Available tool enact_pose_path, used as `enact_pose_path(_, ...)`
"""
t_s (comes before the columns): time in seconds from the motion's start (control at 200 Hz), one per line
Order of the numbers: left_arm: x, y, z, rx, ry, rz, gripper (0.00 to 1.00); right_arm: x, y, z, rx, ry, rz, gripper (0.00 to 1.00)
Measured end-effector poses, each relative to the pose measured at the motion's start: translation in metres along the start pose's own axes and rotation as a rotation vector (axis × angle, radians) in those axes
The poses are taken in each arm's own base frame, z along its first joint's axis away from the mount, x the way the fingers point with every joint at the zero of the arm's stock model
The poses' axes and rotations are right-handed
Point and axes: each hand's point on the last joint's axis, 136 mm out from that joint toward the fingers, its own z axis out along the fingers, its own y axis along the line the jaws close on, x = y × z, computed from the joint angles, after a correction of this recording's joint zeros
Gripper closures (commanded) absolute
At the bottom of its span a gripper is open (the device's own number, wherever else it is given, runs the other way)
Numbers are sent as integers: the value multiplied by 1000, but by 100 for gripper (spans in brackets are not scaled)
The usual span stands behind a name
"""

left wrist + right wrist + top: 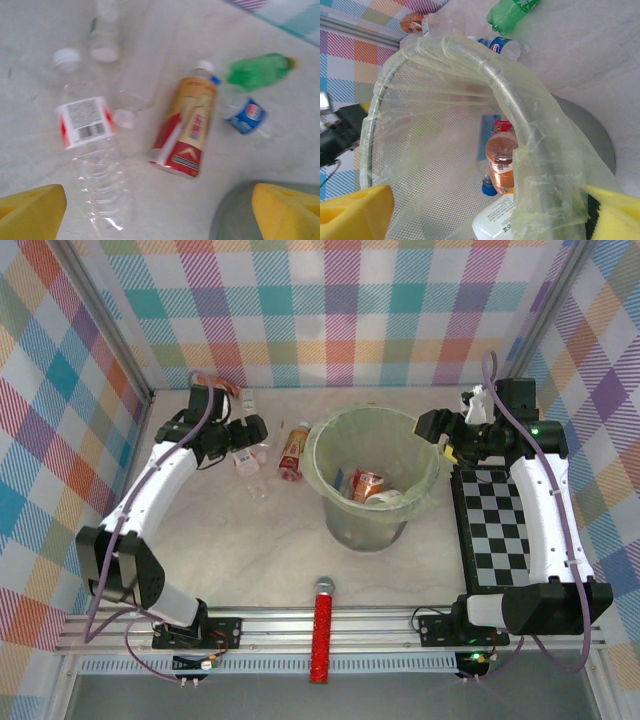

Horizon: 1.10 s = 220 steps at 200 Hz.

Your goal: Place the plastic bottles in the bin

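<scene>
Left gripper (pixel 157 197): hanging released, jaws wide, above bottles (pixel 185 127) lying left of bin (pixel 495 75).
Right gripper (pixel 487 200): hovering released over bin's right rim.
Bin: sitting mid-table, holding more bottles.

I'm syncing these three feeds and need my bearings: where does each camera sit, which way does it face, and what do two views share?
Top external: above, behind the bases, looking down on the pale table; white left arm, right arm show.
Left wrist: facing down at lying bottles, including a clear plastic bottle with white-and-red label; left gripper's yellow fingertips show.
Right wrist: above the round grey bin lined with pale green plastic, looking in; right gripper's yellow fingertips show.
Shared: both wrist views catch the green plastic bottle.
</scene>
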Motion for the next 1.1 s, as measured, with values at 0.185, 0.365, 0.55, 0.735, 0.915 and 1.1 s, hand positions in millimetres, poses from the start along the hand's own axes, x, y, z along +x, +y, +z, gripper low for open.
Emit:
enact_pose_path(0.185,20,40,70,-144,67,-146,3,1,0,0,1,4,3,10)
enact_pose_path(0.365,40,68,113,-238,102,-221,6,3,-2,1,5,11,9,10)
enact_pose_path(0.55,50,79,129,-274,111,-250,13,6,-5,3,10,22,17,10)
enact_pose_path(0.735,60,86,141,-286,123,-271,25,7,-6,4,12,26,18,10)
enact_pose_path(0.915,64,88,142,-292,128,-275,34,7,-7,4,12,27,19,10)
enact_pose_path(1.1,62,87,138,-288,122,-271,36,9,-9,6,15,34,24,10)
